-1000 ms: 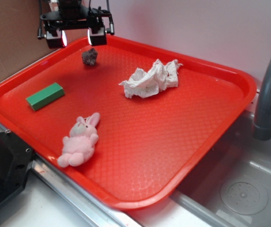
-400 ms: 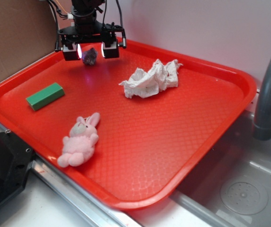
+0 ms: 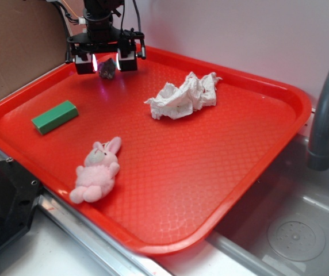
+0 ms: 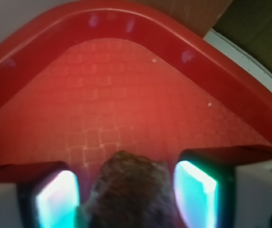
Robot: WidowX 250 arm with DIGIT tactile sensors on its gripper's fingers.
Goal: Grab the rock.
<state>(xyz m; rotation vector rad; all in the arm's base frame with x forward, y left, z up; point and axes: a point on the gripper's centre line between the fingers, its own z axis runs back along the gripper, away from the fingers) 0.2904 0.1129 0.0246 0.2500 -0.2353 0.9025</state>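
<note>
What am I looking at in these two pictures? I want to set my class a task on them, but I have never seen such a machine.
It is a small robot arm working over a red tray beside a sink. The exterior picture is taken from a camera standing off to the side; the wrist picture comes from a camera on the arm itself, looking down between the fingers. The black part at the back of the tray is the robot's hand, with two glowing pads. The rock, a small dark lump, sits between them; the pads flank it closely, but whether they press on it yet cannot be told. Also on the tray lie a green block, a crumpled paper towel and a pink toy rabbit, all well apart from the hand.
</note>
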